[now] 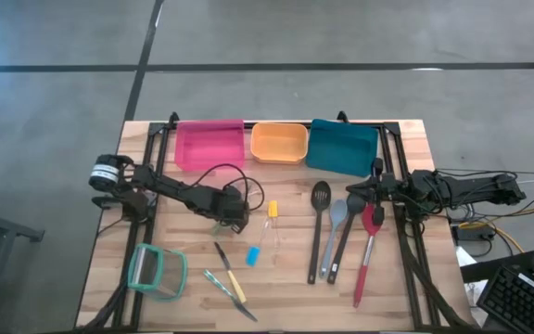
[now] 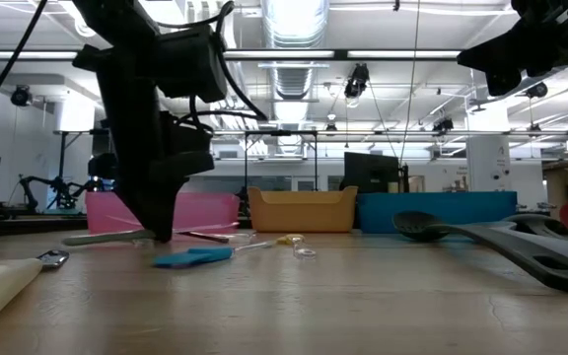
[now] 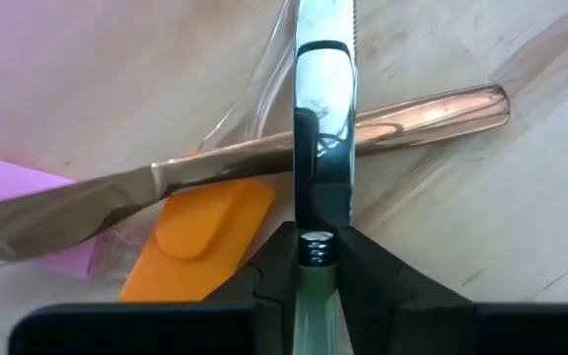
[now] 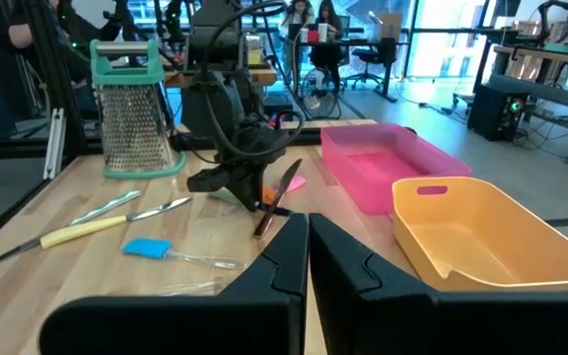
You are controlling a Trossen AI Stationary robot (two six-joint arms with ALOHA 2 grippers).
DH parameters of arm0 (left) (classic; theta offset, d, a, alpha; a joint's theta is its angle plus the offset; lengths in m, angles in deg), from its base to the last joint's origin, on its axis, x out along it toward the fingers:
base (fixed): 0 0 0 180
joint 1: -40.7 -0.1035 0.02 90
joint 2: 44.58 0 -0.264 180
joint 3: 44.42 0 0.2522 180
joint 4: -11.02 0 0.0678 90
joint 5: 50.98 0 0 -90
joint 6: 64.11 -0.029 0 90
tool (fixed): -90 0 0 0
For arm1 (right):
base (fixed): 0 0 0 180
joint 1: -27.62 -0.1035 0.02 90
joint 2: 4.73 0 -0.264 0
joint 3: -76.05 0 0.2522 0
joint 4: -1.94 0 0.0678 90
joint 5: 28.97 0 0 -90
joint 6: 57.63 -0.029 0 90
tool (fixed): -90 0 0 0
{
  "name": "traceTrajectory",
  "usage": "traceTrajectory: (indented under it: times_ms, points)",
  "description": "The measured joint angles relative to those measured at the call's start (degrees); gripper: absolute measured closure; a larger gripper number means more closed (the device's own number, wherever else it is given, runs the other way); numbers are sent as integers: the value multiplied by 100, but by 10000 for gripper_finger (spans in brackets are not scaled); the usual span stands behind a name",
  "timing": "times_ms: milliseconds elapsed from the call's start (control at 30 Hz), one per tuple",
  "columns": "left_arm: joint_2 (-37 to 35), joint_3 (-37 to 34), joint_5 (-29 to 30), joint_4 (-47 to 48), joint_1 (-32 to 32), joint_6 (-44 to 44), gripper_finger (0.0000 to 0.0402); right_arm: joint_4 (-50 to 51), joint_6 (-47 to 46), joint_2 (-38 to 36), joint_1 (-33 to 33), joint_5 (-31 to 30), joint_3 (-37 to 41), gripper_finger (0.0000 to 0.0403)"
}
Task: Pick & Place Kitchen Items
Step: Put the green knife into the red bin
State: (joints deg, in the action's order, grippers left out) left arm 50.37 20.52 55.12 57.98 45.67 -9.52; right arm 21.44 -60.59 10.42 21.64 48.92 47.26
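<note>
High view shows pink bin (image 1: 209,146), orange bin (image 1: 278,142) and teal bin (image 1: 342,147) empty, so nearly everything remains. Left tool (image 1: 235,215) pinches a table knife (image 3: 320,118) left of centre on the tabletop (image 1: 406,288). Right tool (image 4: 307,258) waits pressed together beside the spoons and spatulas (image 1: 341,237). Open room lies toward the bins.

Four long utensils lying side by side at right: black slotted spoon (image 1: 318,226), grey spatula (image 1: 336,232), black spoon, red-handled spatula (image 1: 367,249). Yellow-handled knife (image 1: 229,274) near front centre; small blue spatula (image 1: 254,253) beside it. Metal knife (image 3: 321,108) clamped edge-up over a copper-toned knife (image 3: 264,158).
</note>
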Motion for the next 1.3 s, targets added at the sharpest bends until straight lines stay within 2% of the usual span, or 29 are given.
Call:
traceTrajectory:
  times_ms: [333, 633, 867, 1000, 1300]
  points:
    - [-42, 0, 2, -9, 0, -161, 345, 7, 7, 2, 0, 2, 22, 394]
    - [-309, 335, -16, 473, 11, -542, 352, 7, 0, 2, 0, 2, 26, 394]
    - [-560, 613, 313, 432, 24, -1479, 352, 9, -3, 35, 0, -2, 28, 394]
    - [-690, 710, 557, -64, 24, -2145, 352, 45, -4, 50, 0, 0, 28, 394]
    - [-701, 686, 647, -2386, -29, -4228, 352, 74, -4, 149, 0, -2, 31, 394]
